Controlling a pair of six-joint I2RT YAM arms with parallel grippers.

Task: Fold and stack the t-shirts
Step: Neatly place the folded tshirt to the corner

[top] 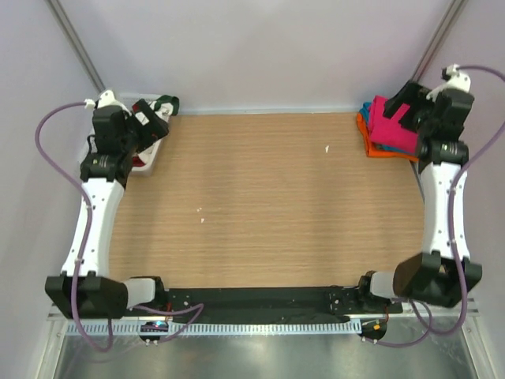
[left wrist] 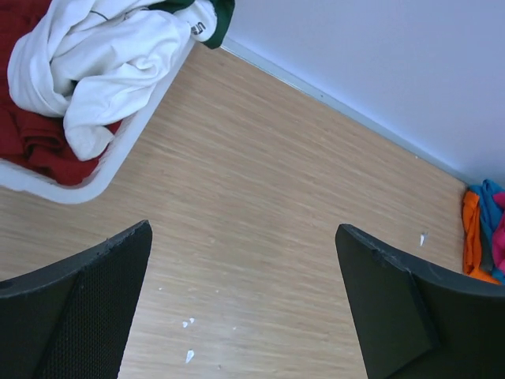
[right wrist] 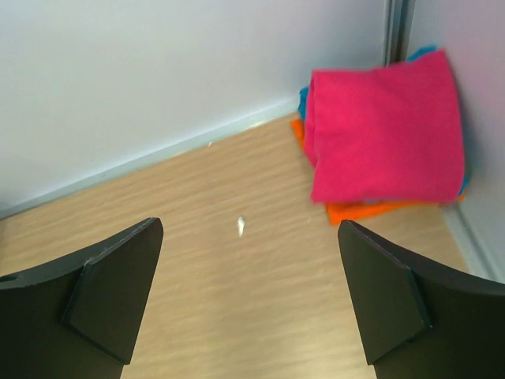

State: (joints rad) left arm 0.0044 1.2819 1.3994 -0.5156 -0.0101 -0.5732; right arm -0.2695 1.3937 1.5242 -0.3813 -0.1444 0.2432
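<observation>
A folded stack lies in the far right corner: a magenta-pink t-shirt (top: pixel 387 125) on top, an orange one (top: pixel 371 148) and a teal one (top: pixel 365 107) under it. In the right wrist view the magenta shirt (right wrist: pixel 387 134) covers the orange (right wrist: pixel 363 211) and teal (right wrist: pixel 303 99) shirts. My right gripper (top: pixel 404 106) (right wrist: pixel 248 300) is open and empty, above the table just beside the stack. A white t-shirt (left wrist: pixel 102 55), a dark red one (left wrist: pixel 31 134) and a green one (left wrist: pixel 221 16) lie crumpled in the basket. My left gripper (top: pixel 151 117) (left wrist: pixel 245 308) is open and empty beside the basket.
The white basket (left wrist: pixel 118 158) stands at the far left corner (top: pixel 150 162). Small white scraps lie on the wooden table (top: pixel 327 148) (top: pixel 200 212). Grey walls close the back and sides. The stack shows at the right edge of the left wrist view (left wrist: pixel 483 229).
</observation>
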